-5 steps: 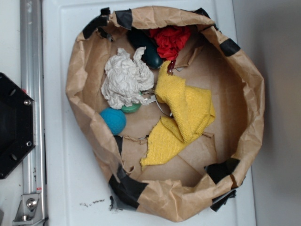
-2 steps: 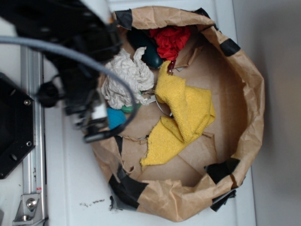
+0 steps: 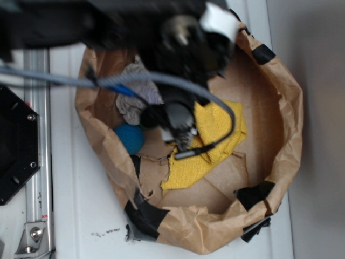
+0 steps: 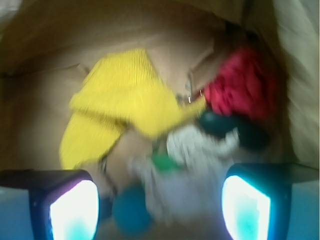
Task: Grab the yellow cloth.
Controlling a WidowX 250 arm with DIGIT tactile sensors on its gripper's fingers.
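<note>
The yellow cloth (image 3: 218, 127) lies crumpled on the floor of a brown paper bag (image 3: 283, 108), one flap reaching toward the front (image 3: 186, 171). My blurred black arm (image 3: 178, 59) hangs high over the bag's back half and hides part of the cloth. In the wrist view the yellow cloth (image 4: 117, 112) sits upper left, well ahead of my gripper (image 4: 160, 210). Its two glowing pads (image 4: 72, 210) stand wide apart, open, with nothing held. Below the gap lie a blue ball (image 4: 131, 212) and an off-white rag (image 4: 195, 170).
In the bag are also the blue ball (image 3: 129, 138), the off-white rag (image 3: 135, 100), a red rag (image 4: 240, 85), a dark green object (image 4: 222, 125) and a small green piece (image 4: 162, 162). The bag's crumpled walls ring everything. A metal rail (image 3: 38, 162) runs along the left.
The arm has swept in from the upper left and moved right over the bag, now covering the red rag and much of the off-white rag. The cloths and ball have not moved.
</note>
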